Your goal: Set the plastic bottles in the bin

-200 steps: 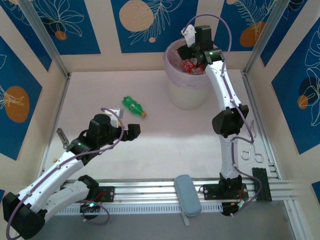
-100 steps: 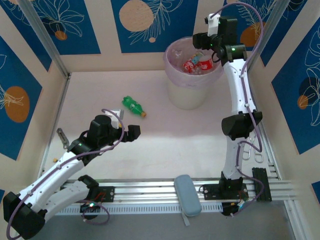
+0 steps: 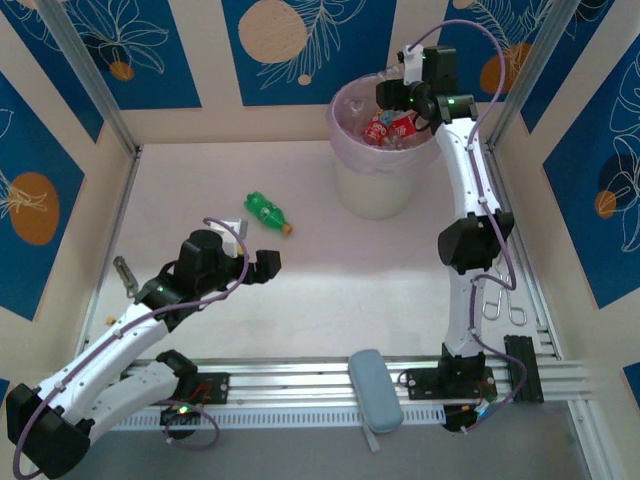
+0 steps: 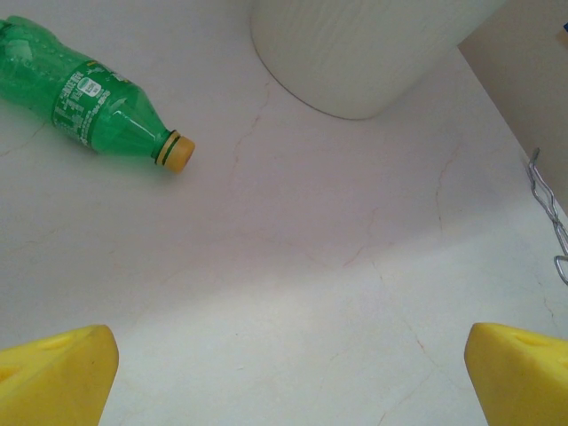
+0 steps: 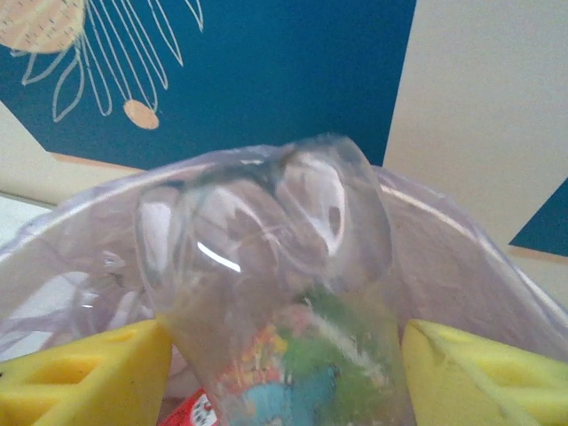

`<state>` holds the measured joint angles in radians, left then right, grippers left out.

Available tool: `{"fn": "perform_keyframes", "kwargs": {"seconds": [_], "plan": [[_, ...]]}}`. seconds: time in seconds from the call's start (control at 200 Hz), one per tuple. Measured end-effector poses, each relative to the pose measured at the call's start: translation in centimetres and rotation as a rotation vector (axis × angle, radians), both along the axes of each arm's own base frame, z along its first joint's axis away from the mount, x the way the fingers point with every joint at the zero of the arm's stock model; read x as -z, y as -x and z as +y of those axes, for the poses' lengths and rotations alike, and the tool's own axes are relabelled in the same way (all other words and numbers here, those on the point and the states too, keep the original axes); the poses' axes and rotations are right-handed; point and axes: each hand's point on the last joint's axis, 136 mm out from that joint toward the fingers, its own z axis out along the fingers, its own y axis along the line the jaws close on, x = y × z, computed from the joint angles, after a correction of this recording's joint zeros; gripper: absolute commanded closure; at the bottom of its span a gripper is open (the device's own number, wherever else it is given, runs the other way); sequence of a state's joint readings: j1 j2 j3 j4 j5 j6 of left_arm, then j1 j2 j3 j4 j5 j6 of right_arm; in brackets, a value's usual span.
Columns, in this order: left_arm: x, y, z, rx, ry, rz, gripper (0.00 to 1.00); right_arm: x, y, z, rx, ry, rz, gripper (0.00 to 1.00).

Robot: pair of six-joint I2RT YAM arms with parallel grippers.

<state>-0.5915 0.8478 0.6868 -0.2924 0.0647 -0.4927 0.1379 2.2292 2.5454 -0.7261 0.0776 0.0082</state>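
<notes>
Our left fingers (image 4: 53,377) gape empty, nearest the green plastic bottle (image 4: 84,106): ahead-left, lying crosswise, yellow cap (image 4: 176,153) rightward. Meanwhile our right fingers (image 5: 80,373) seemingly clamp a clear plastic bottle (image 5: 266,266).

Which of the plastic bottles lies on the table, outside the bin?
The green plastic bottle with the yellow cap, on its side on the table; the red-labelled bottles lie inside the round white bin.

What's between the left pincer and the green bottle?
Nothing but bare white tabletop lies between the open left pincer and the green bottle, which is on its side. The left wrist view shows this, and the top view agrees.
</notes>
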Motion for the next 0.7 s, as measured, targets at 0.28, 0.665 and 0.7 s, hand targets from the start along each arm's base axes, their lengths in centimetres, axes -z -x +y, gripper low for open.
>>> {"fn": "perform_keyframes", "kwargs": {"seconds": [0.28, 0.665, 0.7], "plan": [[0.3, 0.0, 0.1, -0.006, -0.007, 0.004, 0.0, 2.6, -0.5, 0.5, -0.025, -0.011, 0.05, 0.27], [0.7, 0.0, 0.1, -0.01, -0.008, 0.016, 0.0, 0.6, 1.0, 1.0, -0.081, -0.116, 0.059, 0.2], [0.7, 0.0, 0.1, -0.01, -0.008, 0.016, 0.0, -0.3, 1.4, 0.9, -0.081, -0.124, 0.048, 0.2]]}}
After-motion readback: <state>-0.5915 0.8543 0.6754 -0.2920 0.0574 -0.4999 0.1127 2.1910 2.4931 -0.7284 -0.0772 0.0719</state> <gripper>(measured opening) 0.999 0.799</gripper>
